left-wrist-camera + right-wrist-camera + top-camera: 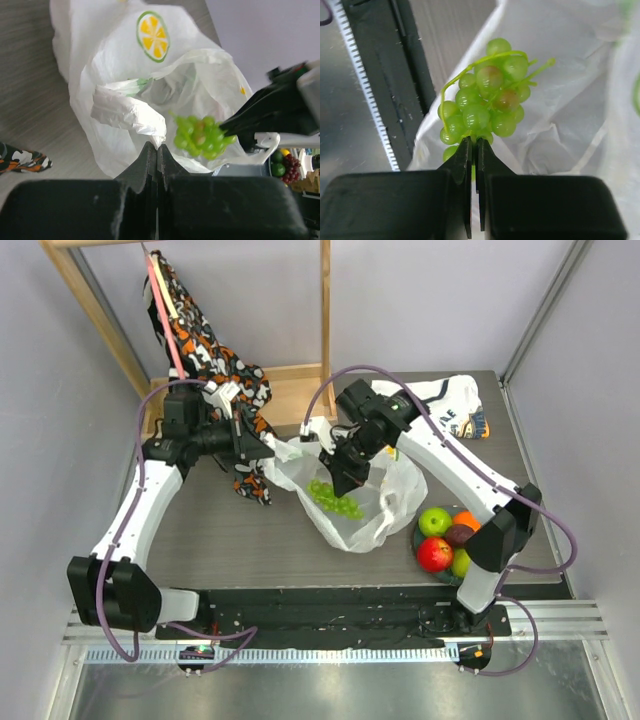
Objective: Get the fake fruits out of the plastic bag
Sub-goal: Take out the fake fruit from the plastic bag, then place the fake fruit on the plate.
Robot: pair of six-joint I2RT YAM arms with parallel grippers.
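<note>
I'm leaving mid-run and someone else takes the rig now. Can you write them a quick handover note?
Left pincer: shut on the rim of the plastic bag, holding the mouth open.
Right pincer: shut on the green grapes at the bag's mouth.
Done: green apple, red apple, orange and plum lie together right of the bag.
Left: carry the grapes over to them; no other fruit shows inside the bag, though folds hide part.

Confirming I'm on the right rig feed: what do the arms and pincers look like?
The left arm and right arm have white link shells with black joints and bases. A thin purple cable loops along each. The left pincer and right pincer are matte black, with wedge-shaped fingers narrowing to tips.
</note>
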